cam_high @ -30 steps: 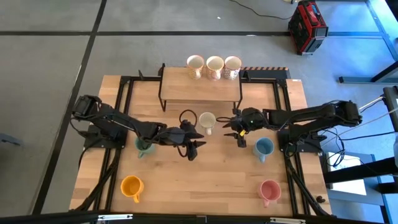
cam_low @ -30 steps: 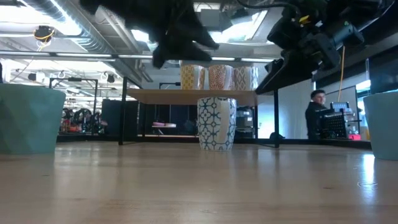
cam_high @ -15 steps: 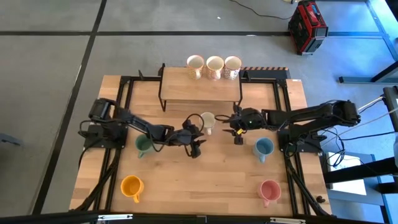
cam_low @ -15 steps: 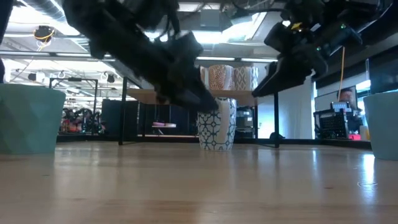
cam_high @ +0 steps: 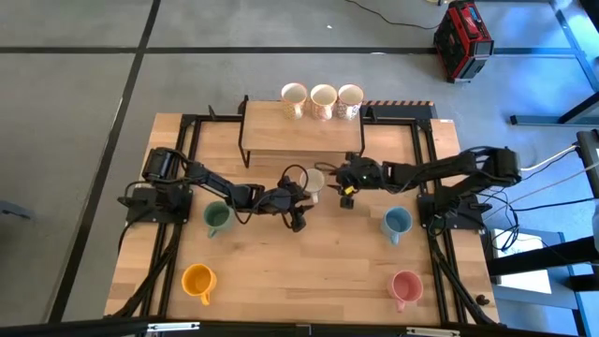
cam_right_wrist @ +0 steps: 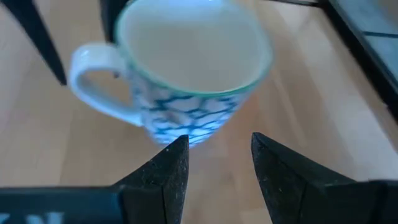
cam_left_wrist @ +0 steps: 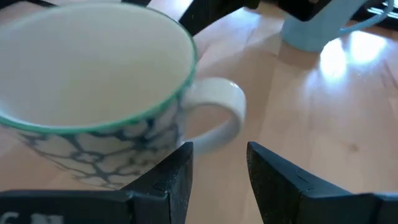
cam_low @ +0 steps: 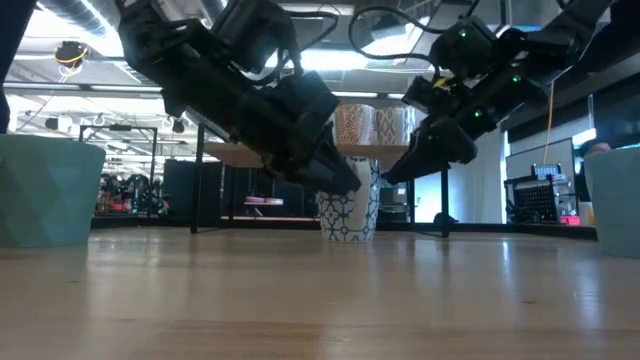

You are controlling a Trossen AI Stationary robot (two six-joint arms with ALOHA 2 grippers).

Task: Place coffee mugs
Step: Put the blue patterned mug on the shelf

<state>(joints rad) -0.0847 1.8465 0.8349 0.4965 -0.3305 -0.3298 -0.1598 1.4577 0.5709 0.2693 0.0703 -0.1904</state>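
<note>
A raised shelf (cam_high: 301,136) is set at the far middle of the table (cam_high: 309,271). Three mugs (cam_high: 322,100) are lined up side by side along the shelf's rear edge. One mug (cam_high: 314,182) is placed on the table just in front of the shelf, near the centre. The left pincer (cam_high: 298,213) is positioned just beside this mug on its left, and the right pincer (cam_high: 344,195) just beside it on its right; neither is seen touching it. A mug (cam_high: 218,219) stands left of centre, just in front of the left arm, and another (cam_high: 198,280) at the near left. On the right side, one mug (cam_high: 397,224) is found at mid-depth and another (cam_high: 406,287) at the near right.
</note>
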